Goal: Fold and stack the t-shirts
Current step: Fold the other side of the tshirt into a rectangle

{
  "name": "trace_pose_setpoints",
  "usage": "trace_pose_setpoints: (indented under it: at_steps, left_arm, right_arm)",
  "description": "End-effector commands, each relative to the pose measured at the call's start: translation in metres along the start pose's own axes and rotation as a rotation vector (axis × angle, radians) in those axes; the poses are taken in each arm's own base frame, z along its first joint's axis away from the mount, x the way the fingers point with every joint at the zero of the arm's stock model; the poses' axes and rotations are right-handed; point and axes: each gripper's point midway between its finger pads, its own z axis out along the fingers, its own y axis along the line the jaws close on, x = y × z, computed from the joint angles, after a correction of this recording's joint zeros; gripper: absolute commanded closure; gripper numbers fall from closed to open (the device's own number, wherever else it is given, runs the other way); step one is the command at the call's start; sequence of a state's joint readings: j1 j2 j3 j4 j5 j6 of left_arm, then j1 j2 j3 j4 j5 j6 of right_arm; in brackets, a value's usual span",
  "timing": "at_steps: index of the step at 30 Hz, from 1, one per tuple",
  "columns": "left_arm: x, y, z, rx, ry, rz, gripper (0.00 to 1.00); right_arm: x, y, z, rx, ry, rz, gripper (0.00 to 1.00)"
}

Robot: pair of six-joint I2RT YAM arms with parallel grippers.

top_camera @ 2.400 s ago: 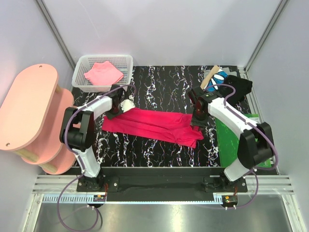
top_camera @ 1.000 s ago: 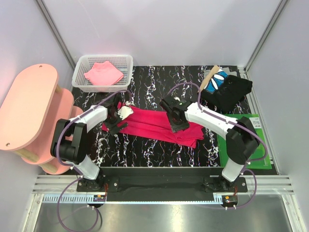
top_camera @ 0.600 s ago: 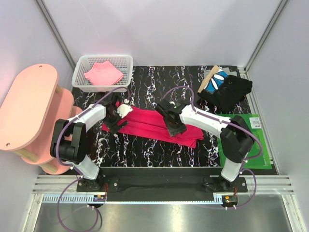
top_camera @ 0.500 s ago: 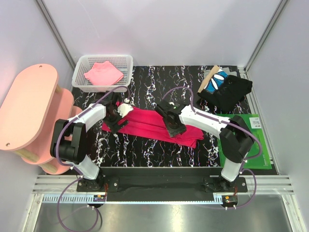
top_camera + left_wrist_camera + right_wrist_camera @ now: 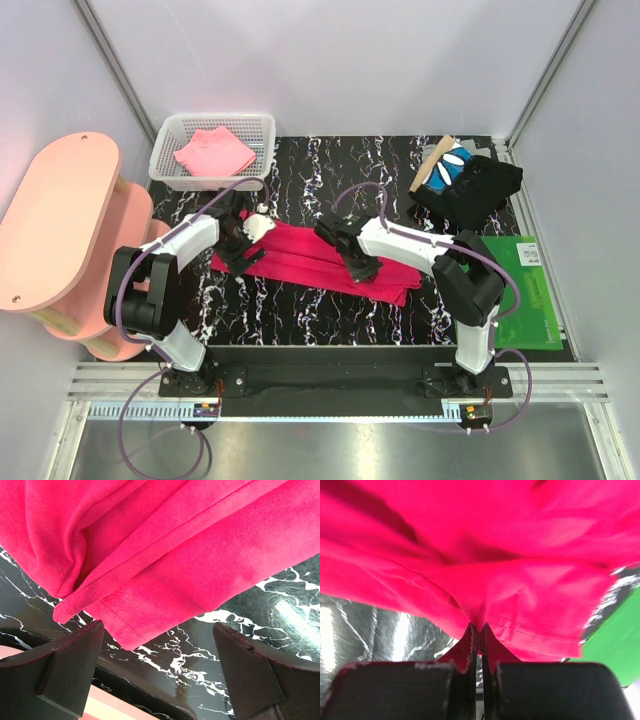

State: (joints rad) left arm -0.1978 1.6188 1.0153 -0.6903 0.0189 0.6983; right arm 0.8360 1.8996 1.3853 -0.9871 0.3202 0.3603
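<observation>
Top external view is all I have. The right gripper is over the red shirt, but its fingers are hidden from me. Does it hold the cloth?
Observer: Yes. The right wrist view shows the right gripper shut, with a fold of the red shirt pinched in its jaws.
Operator: And the left gripper, please?
Observer: The left gripper is open. In its wrist view the fingers stand wide apart, and the shirt's corner hem lies between them, not gripped.
</observation>
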Motion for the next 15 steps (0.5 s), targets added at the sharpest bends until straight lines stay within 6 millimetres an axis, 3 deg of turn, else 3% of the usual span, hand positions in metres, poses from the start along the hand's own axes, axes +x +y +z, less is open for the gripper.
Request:
trace_pose_setpoints:
  at_steps: [1,4,6,11,15]
  left_arm:
    - [-0.009,0.007,-0.007,-0.021,-0.042,0.001,0.04]
    - [-0.007,0.008,-0.006,-0.024,-0.037,0.004,0.04]
    - [-0.005,0.007,-0.006,-0.028,-0.031,0.012,0.04]
    - [-0.001,0.009,-0.008,-0.041,-0.026,0.019,0.04]
    - [0.002,0.008,-0.007,-0.040,-0.017,0.028,0.04]
  right_arm:
    - [-0.054,-0.019,-0.031,0.116,-0.174,0.014,0.98]
    - [-0.081,-0.024,-0.040,0.150,-0.226,0.018,0.96]
    - [-0.088,-0.025,-0.038,0.155,-0.227,0.021,0.96]
    - [-0.103,-0.033,-0.014,0.207,-0.201,0.039,0.96]
    - [-0.114,-0.061,0.004,0.268,-0.176,0.103,0.97]
